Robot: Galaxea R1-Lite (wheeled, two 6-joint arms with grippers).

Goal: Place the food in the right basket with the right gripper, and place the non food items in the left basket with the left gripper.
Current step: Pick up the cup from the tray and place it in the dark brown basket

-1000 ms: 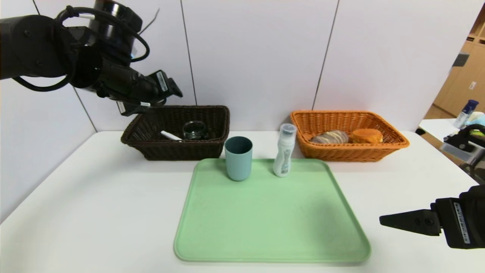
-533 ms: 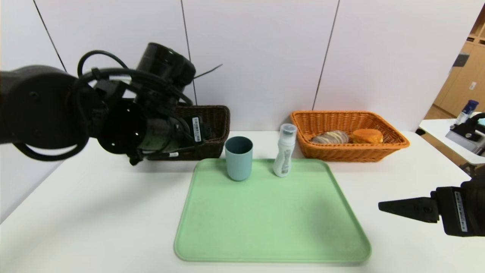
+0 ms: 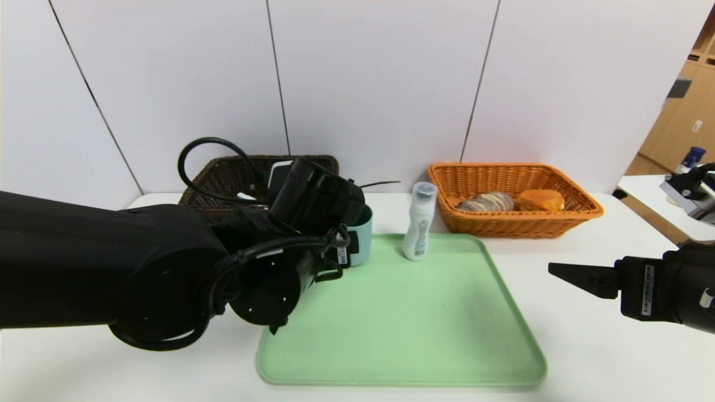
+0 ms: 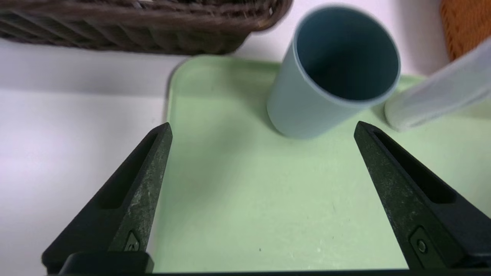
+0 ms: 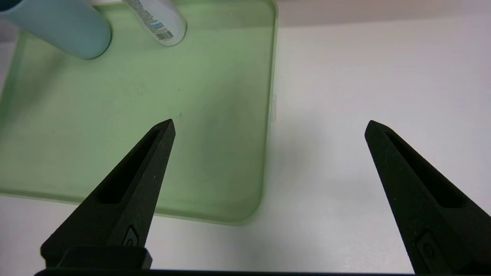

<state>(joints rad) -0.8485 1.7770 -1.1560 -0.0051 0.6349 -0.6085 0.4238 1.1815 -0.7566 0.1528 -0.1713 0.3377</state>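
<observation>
A teal-blue cup (image 3: 362, 237) (image 4: 326, 76) and a white bottle (image 3: 418, 229) (image 4: 433, 99) stand upright at the far edge of the green tray (image 3: 402, 324). My left gripper (image 4: 264, 128) hangs open low over the tray, just short of the cup, with nothing between its fingers. In the head view the left arm (image 3: 167, 268) hides it and covers much of the left basket (image 3: 313, 161). The right basket (image 3: 514, 223) holds the striped loaf (image 3: 487, 201) and the bun (image 3: 540, 199). My right gripper (image 3: 575, 274) (image 5: 270, 123) is open and empty over the table, right of the tray.
The tray (image 5: 115, 115) lies mid-table between the grippers. Both baskets stand against the white back wall. A side table with clutter (image 3: 692, 190) stands past the table's right edge. The orange basket's corner (image 4: 466, 27) shows beyond the bottle.
My left arm has swung from above the dark brown basket down toward the tray and now sits close in front of the cup. The right gripper has drifted slightly up and left.
</observation>
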